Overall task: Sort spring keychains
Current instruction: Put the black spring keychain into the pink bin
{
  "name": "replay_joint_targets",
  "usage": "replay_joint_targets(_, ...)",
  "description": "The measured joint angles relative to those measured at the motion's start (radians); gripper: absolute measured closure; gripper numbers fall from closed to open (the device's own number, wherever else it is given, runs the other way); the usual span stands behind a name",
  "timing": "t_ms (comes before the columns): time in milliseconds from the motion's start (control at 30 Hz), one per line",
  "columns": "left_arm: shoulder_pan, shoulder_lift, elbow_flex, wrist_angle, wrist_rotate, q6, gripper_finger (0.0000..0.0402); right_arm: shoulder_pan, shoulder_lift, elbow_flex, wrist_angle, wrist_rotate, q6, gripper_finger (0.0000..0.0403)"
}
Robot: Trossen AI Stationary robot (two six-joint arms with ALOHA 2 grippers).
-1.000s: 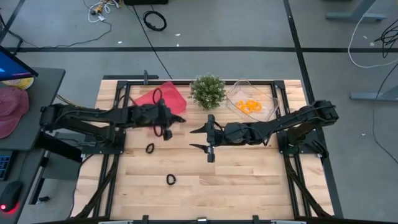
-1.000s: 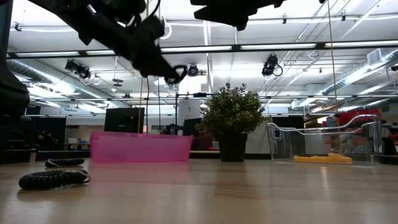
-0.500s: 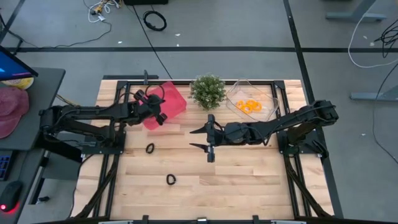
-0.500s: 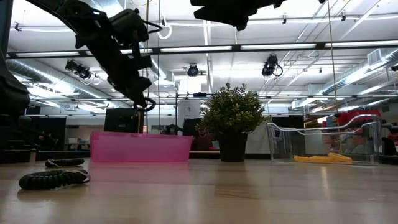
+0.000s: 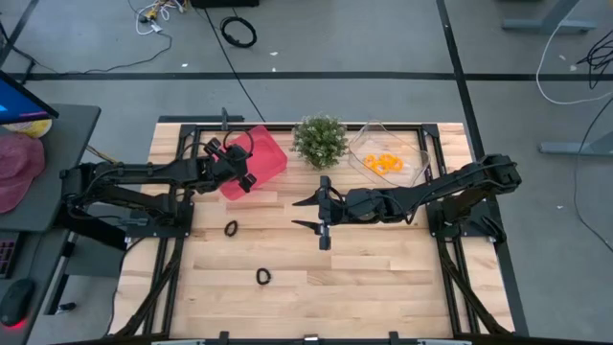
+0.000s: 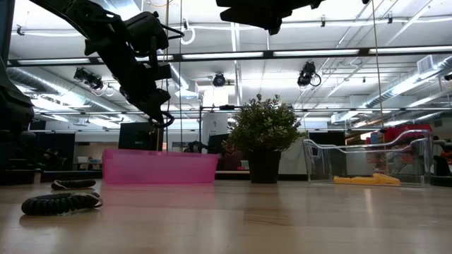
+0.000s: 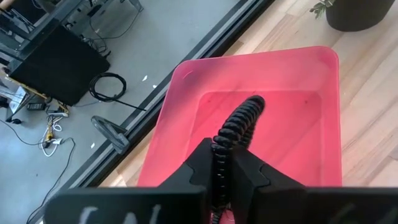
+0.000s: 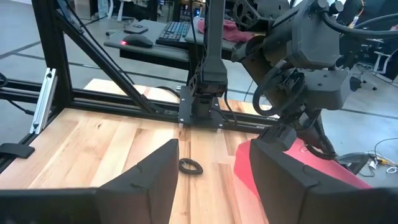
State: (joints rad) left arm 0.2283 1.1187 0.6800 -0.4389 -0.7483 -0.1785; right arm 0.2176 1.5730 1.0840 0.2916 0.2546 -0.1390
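Note:
My left gripper [image 5: 241, 174] is over the pink bin [image 5: 261, 153], shut on a black spring keychain [image 7: 242, 118]. In the low view the left gripper [image 6: 158, 116] is above the pink bin [image 6: 159, 168]. My right gripper [image 5: 308, 214] hovers open over the middle of the table and holds nothing. Two black keychains [image 5: 231, 228] [image 5: 263, 277] lie flat on the wood. One of them [image 8: 191, 166] shows past the right gripper [image 8: 214, 180]. Orange keychains [image 5: 383, 163] lie in the clear bin [image 5: 414, 153]. My left gripper pinches the black keychain between its two fingers at one end of the coil [image 7: 220, 148]. The fingers come slanting down from the table's left. The rest of the coil sticks out past the fingertips. The keychain is lifted clear, above the inside of the pink bin.
A potted plant [image 5: 320, 140] stands at the far edge between the pink bin and the clear bin. Black frame rails [image 5: 182, 220] run along the table's left and right sides. Bare wood lies toward the near edge around the two loose keychains.
My left gripper has carried the black keychain from over the bare wood toward the table's far edge. It stopped over the pink bin about half a second ago and has kept still since, still shut. The right arm has not moved.

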Motion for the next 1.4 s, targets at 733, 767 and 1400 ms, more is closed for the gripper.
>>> replay_joint_targets(733,0.0,0.0,0.0,-0.001,0.001,-0.016,0.0255,0.0,0.0,0.0,0.0,0.0,0.0,0.0204)
replay_joint_targets(767,0.0,0.0,0.0,-0.001,0.001,-0.016,0.0254,0.0,0.0,0.0,0.0,0.0,0.0,0.0204)
replay_joint_targets(1400,-0.002,0.0,0.0,-0.028,-0.024,-0.048,0.0252,-0.001,0.0,0.0,0.016,0.0,-0.027,0.0204)
